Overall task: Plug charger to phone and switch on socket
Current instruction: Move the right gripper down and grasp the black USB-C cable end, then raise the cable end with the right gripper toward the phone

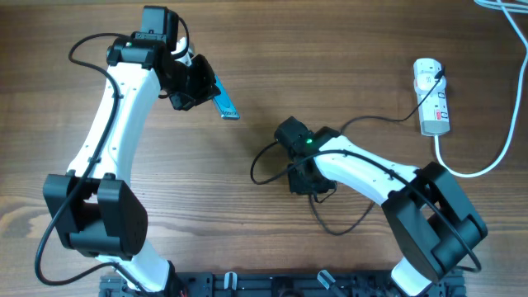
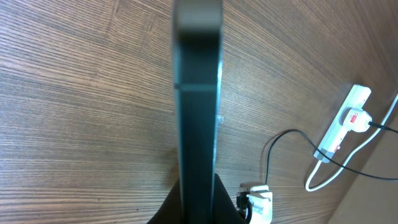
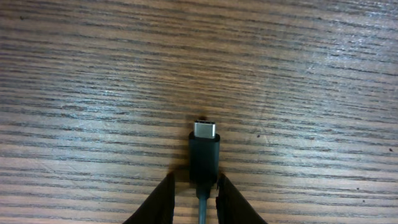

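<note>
Charger (image 3: pixel 204 149) tip, its metal plug pointing outward, lay between the part-open right fingers (image 3: pixel 158 202) on the surface (image 1: pixel 346 49), about midway between its left and right edges. The phone (image 1: pixel 226 105) was clamped edge-on in the left fingers (image 2: pixel 168 211), nearer the far edge and left corner. The socket (image 1: pixel 432 99) lay by the far right corner, with the thin black cable running to it.

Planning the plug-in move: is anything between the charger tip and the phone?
Nothing visible does. Only bare table lies between the charger at the right tool and the phone held by the left tool.
</note>
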Available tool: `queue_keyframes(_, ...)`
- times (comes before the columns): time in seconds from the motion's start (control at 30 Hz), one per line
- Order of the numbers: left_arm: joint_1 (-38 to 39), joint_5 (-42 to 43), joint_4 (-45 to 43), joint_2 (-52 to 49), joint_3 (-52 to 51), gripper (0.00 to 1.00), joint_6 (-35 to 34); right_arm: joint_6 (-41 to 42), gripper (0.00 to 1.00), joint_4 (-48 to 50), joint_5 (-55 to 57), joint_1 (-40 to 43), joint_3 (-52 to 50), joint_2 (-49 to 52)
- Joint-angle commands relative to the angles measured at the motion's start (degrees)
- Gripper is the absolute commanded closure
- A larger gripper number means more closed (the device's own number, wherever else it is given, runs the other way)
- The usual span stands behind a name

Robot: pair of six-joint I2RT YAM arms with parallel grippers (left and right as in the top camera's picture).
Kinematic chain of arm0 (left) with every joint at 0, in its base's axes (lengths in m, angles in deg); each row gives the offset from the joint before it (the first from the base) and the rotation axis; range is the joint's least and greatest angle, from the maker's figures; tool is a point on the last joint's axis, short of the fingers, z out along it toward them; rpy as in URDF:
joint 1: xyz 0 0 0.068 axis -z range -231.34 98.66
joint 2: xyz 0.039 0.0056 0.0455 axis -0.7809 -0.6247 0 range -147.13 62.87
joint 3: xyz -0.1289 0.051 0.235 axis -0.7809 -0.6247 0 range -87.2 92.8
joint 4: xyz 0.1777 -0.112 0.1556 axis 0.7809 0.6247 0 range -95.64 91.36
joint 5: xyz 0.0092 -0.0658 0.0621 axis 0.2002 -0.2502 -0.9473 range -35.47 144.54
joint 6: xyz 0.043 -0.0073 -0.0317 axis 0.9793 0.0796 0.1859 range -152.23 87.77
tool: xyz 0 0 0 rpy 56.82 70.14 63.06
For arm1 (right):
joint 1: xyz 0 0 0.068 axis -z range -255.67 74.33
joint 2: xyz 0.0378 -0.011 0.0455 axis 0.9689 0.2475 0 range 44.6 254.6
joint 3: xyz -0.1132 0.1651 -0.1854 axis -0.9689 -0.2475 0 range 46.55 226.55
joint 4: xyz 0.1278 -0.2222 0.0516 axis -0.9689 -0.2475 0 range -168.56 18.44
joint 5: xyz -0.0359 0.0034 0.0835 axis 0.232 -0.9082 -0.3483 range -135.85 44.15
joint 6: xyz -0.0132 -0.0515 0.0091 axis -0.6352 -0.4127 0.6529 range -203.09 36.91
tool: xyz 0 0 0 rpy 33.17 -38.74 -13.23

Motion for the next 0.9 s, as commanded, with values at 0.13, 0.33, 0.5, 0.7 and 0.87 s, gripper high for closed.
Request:
queue_keyframes(0.13, -0.11, -0.09, -0.39, 1.33, 0.48, 0.96, -0.17, 1.36, 0.76, 1.84, 1.7, -0.46, -3.93, 2.03)
queue_keyframes(0.33, -0.11, -0.09, -0.35, 1.33, 0.48, 0.96, -0.17, 1.38, 0.76, 1.84, 2.08, -0.15, -3.93, 2.03)
queue_keyframes(0.5, -0.11, -0.09, -0.35, 1.33, 0.48, 0.96, -0.17, 1.33, 0.82, 1.66, 1.84, 1.07, -3.93, 2.03)
queue_keyframes(0.7, -0.11, -0.09, -0.35, 1.33, 0.48, 0.96, -0.17, 1.33, 0.85, 1.36, 0.92, 1.07, -3.96, 2.03)
queue_keyframes(0.87, -0.11, -0.07, -0.37, 1.33, 0.48, 0.96, -0.17, 1.33, 0.86, 1.42, 0.94, 1.07, -3.96, 2.03)
